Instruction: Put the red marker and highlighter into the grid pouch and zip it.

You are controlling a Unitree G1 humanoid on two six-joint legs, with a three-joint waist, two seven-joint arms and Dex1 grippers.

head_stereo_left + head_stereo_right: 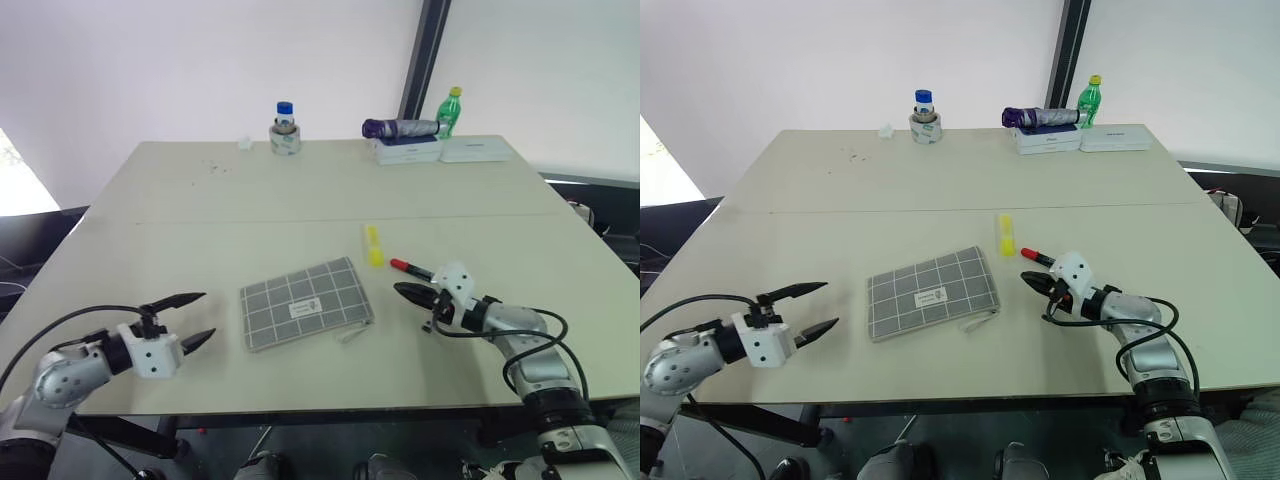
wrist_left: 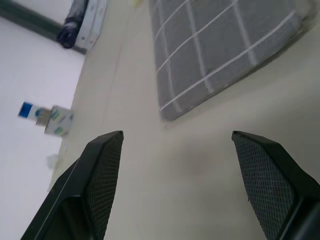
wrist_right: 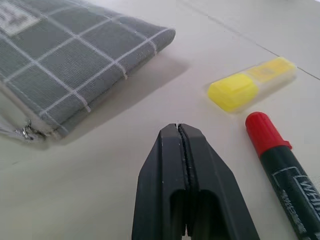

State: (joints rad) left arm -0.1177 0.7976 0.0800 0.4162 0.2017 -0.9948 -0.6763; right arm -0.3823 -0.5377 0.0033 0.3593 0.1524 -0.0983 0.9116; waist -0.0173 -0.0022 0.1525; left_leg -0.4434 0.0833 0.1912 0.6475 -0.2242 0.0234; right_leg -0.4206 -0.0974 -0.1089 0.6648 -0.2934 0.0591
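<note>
Right claw pressed together, empty, beside the red-capped black marker, barrel partly cut off; stubby yellow highlighter and grey grid fabric pouch mid-desk; left claw spread

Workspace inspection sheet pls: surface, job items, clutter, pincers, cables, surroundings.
Surface: pale table, a seam running across its middle.
Job's things: grid pouch lies flat near the front edge, nothing gripping it; highlighter and red marker lie on the table to its right, both outside the pouch.
Clutter: at the far edge, a blue-capped jar, a green bottle, a purple folded umbrella on white boxes.
Grippers: left pincer open, empty, left of the pouch; right pincer shut on nothing, beside the marker.
Cables: black cable looped along the right wrist.
Surroundings: white wall, dark post.
</note>
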